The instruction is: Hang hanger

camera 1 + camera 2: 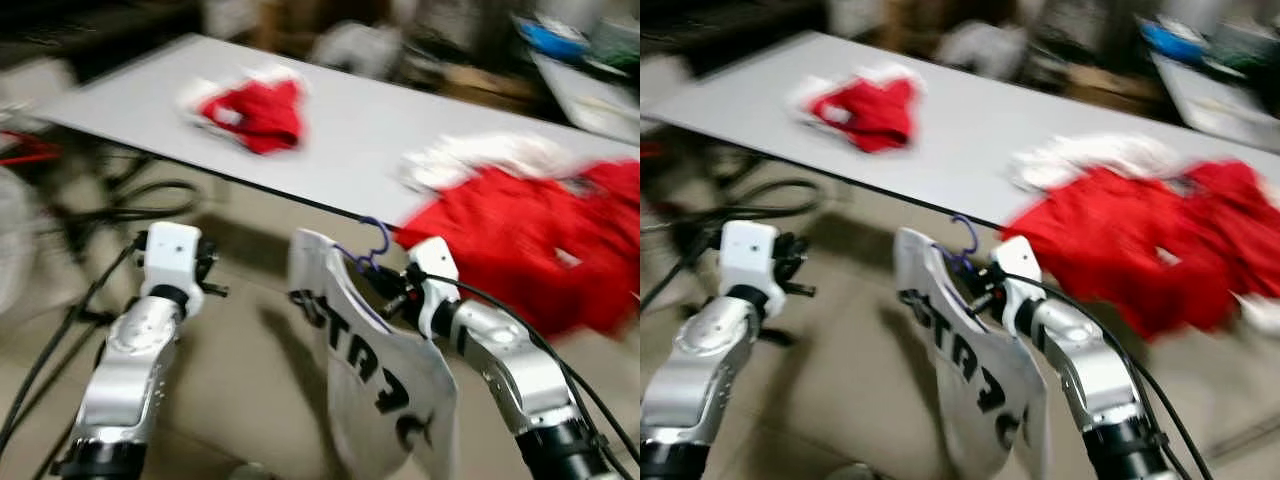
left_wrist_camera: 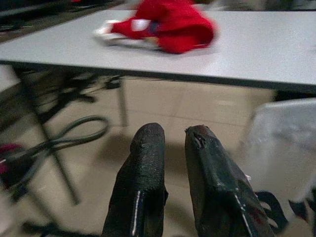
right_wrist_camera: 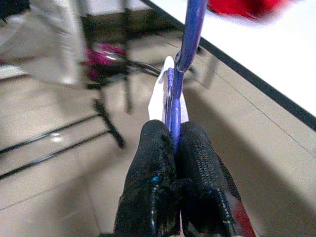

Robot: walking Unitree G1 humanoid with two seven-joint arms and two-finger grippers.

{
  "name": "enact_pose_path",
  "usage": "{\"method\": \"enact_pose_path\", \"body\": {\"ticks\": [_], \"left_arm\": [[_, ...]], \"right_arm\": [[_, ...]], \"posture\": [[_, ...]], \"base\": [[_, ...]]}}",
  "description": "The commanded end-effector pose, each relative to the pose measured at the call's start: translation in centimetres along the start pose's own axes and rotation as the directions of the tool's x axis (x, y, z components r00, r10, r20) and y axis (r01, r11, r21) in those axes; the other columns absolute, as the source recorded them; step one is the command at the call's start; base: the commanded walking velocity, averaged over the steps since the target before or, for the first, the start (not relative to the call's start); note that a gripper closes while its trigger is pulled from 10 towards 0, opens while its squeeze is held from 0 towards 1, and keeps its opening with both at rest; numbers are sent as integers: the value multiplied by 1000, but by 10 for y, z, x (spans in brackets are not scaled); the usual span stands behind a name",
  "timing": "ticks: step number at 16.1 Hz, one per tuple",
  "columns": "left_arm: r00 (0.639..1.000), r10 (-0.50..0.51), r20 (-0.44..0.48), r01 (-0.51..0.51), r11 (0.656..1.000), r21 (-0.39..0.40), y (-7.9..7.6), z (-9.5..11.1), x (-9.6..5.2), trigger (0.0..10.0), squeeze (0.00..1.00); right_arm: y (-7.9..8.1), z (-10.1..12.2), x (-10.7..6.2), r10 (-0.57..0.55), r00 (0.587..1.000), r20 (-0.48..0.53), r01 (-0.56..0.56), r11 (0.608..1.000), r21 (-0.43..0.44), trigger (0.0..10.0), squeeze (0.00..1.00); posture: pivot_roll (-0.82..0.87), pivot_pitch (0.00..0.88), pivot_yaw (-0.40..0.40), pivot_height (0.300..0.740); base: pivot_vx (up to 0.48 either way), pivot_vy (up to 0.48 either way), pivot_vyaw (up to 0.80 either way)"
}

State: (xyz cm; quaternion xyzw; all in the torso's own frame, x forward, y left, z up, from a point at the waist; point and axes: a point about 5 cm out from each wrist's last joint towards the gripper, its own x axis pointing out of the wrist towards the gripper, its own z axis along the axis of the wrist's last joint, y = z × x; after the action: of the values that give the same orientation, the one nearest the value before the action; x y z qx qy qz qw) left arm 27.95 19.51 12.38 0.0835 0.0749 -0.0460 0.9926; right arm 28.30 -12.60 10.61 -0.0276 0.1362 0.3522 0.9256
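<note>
Carry phase | purple hanger point(image 3: 174, 106) with white printed shirt point(image 1: 385, 385) pinched in right gripper point(image 3: 174, 145), just below white table point(image 1: 340, 150) edge | left gripper point(image 2: 170, 143) slightly parted, empty, beside shirt | risk: thin wire judged liable to twist or slip, shirt sliding off during blurred motion.

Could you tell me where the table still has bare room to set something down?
The table is bare between the small red garment and the large red pile, and along its near edge towards the left corner. The right end is crowded. The right gripper holds the purple hanger below that edge.
</note>
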Motion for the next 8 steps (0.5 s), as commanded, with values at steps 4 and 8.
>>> {"method": "enact_pose_path", "body": {"ticks": [4, 8], "left_arm": [[1000, -16, 12, 15, 999, 36, -2, 1, -7, 10000, 0], [999, -38, 15, 37, 998, 40, -4, 3, -8, 10000, 0]], "right_arm": [[0, 3, -3, 78, 997, 26, -78, 997, -26, 10000, 0], [-1, -4, -6, 77, 997, 22, -77, 997, -11, 10000, 0]], "posture": [[114, 0, -94, 740], [112, 0, -77, 740]], "base": [[322, 0, 800], [318, 0, 800]]}}
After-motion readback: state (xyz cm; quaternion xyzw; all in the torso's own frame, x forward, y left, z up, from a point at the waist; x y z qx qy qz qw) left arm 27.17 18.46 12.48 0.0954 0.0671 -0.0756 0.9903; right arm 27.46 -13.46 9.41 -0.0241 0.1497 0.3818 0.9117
